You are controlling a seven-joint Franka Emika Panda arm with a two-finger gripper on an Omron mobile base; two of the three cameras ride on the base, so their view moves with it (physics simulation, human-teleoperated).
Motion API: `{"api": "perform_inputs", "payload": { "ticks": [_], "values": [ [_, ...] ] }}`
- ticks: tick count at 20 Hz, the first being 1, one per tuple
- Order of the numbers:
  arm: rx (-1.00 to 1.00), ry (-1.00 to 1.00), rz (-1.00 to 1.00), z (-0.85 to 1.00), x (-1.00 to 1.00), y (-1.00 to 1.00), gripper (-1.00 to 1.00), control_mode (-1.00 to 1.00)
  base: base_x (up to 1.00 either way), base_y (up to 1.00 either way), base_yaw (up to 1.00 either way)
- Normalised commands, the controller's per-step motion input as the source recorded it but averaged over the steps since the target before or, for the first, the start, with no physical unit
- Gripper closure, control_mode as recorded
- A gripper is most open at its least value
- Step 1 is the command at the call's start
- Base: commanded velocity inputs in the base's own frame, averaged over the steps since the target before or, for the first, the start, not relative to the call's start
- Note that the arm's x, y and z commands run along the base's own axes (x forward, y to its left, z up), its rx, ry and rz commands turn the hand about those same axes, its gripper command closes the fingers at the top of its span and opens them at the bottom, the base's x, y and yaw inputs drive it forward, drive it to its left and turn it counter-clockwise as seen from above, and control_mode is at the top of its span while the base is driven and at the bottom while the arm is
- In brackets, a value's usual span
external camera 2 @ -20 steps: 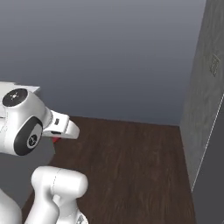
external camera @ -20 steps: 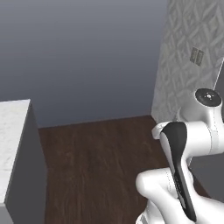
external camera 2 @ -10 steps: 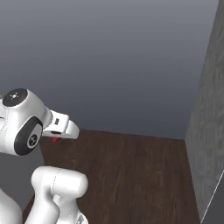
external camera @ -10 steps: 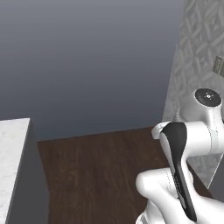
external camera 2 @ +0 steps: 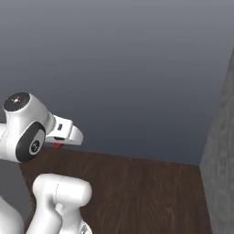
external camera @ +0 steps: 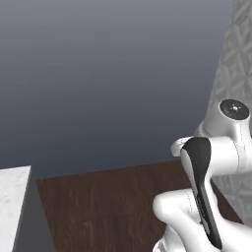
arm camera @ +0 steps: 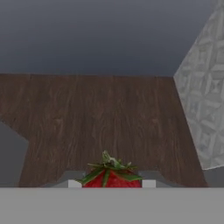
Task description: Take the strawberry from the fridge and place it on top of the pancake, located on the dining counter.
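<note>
- The strawberry (arm camera: 111,177) is a red fruit with a green leafy crown; in the hand view it sits at the very bottom centre, right at the gripper, with a small pale block touching it on each side, so the hand appears to be clenched on it, though the fingertips themselves are hard to make out.
- In the right base view a small red spot (external camera 2: 58,146) peeks out just under the white hand; this is probably the same strawberry, but it is too small to be sure.
- The gripper (external camera 2: 68,135) is carried in the air, well above the floor; it juts to the right from the arm's round white joint with the dark cap.
- The dark wooden floor (arm camera: 100,118) stretches ahead of the hand, its planks running away toward a plain grey-blue wall (arm camera: 96,35); the same floor and wall show in both base views.
- A pale wall with an embossed geometric pattern (arm camera: 203,92) stands at the right of the hand view and at the right edge of the left base view.
- A white, faintly veined slab corner (external camera: 12,206) shows at the lower left of the left base view, raised above the floor; I cannot tell whether it is the dining counter.
- A textured grey wall (external camera 2: 224,155) runs along the right edge of the right base view.
</note>
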Motion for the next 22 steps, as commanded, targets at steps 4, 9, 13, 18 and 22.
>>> {"api": "perform_inputs", "payload": {
  "ticks": [4, 9, 13, 18, 22],
  "values": [
    [0.00, 0.00, 0.00, 0.00, 0.00, 0.00, 1.00, 1.00, 0.67, 0.53, 0.04],
    [0.00, 0.00, 0.00, 0.00, 0.00, 0.00, 1.00, 1.00, 0.61, 0.55, 0.34],
    [0.00, 0.00, 0.00, 0.00, 0.00, 0.00, 1.00, 1.00, 0.97, -0.09, 0.59],
    [0.00, 0.00, 0.00, 0.00, 0.00, 0.00, 1.00, 1.00, 0.99, -0.43, 0.70],
    [0.00, 0.00, 0.00, 0.00, 0.00, 0.00, 1.00, 1.00, 0.73, -0.54, 0.81]
  ]
}}
